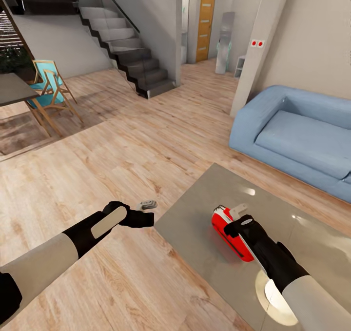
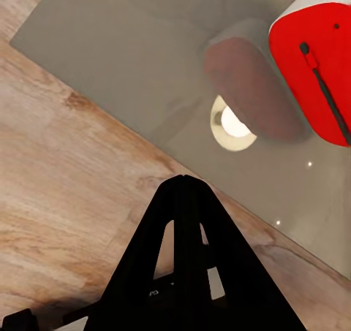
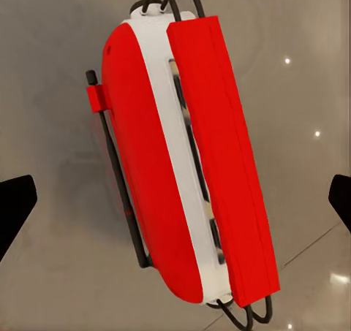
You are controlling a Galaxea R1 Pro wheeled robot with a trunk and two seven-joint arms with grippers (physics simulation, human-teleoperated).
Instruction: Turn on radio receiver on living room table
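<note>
The right gripper hovers directly above the radio with jaws spread wide on either side of it, the radio lying on the table near its edge, while the left gripper, fingers closed together, hangs beside that edge.

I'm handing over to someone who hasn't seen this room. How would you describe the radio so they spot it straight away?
Find the blue sofa; in front of it stands a low table with a glossy grey top. The radio lies on that top, directly under the right gripper. It is the one bright red thing there, rounded, with a white band and a thin dark antenna along its side.
</note>
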